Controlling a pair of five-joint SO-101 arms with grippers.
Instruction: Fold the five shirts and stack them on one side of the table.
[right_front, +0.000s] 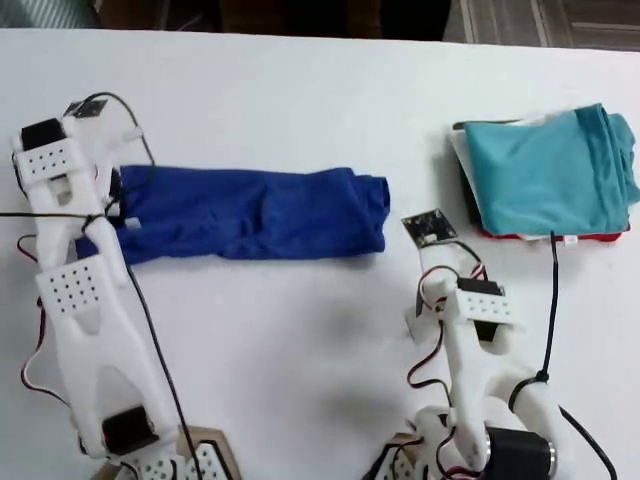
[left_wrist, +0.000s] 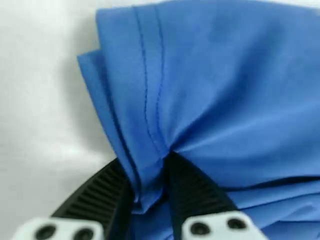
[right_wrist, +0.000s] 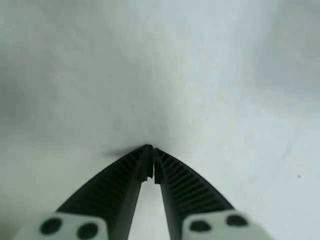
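A blue shirt (right_front: 250, 215) lies folded into a long band across the white bench (right_front: 300, 100), its stitched hem pinched between the fingers of the left end effector (left_wrist: 150, 185), which grips several layers of cloth at one end of the band. The risk from here, as a judgement, lies in that single hold. The fingers bite only the edge of the bunched layers, so a lift or a pull across the band could let the lower layers slip free and spill the fold open, or could drag the whole blue shirt over the bench rather than doubling it. The far end of the blue shirt is held by nothing, which makes a skewed or lopsided fold likely if one arm works alone. The right end effector (right_wrist: 151, 160) is closed on nothing, its ribbed fingers touching over bare bench, just off the free end of the blue shirt; it would have to open before it could help, and a late or shallow grab there could catch only the top layer. Well beyond that free end of the blue shirt sits the stack (right_front: 545, 175) of folded shirts, a teal shirt (right_front: 550, 160) on top with edges of white, dark and red cloth showing beneath, and a careless carry toward it could knock the pile askew. The blue shirt's gripped end sits right in the left end effector, the rest of the band stretching away from it toward the right arm.
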